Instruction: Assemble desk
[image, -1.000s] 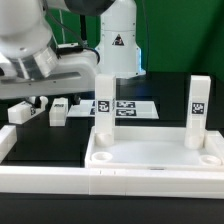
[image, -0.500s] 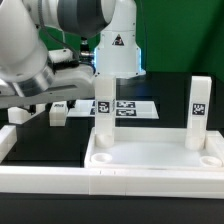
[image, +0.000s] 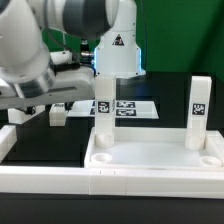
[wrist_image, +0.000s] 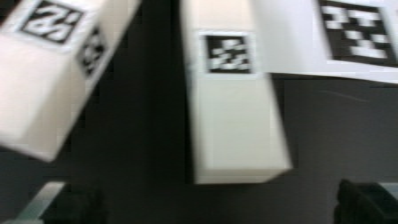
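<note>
The white desk tabletop (image: 150, 160) lies at the front of the exterior view with its rim up. Two white tagged legs stand upright in its far sockets, one toward the exterior view's left (image: 104, 108) and one toward its right (image: 198, 112). Two loose legs lie on the black table at the exterior view's left (image: 22, 113) (image: 58, 113). In the wrist view one loose leg (wrist_image: 231, 110) lies lengthwise between my open fingers, and a second (wrist_image: 54, 85) lies tilted beside it. My gripper (wrist_image: 205, 205) is open above them and holds nothing. It shows in the exterior view.
The marker board (image: 128, 106) lies flat behind the tabletop and shows in the wrist view (wrist_image: 356, 35). White border rails run along the front (image: 50, 182) and at the exterior view's left (image: 5, 143). The robot base (image: 118, 50) stands at the back.
The arm has swung down and toward the exterior view's left, over the loose legs. It has hardly moved in the last half second. The parts lie as before.
</note>
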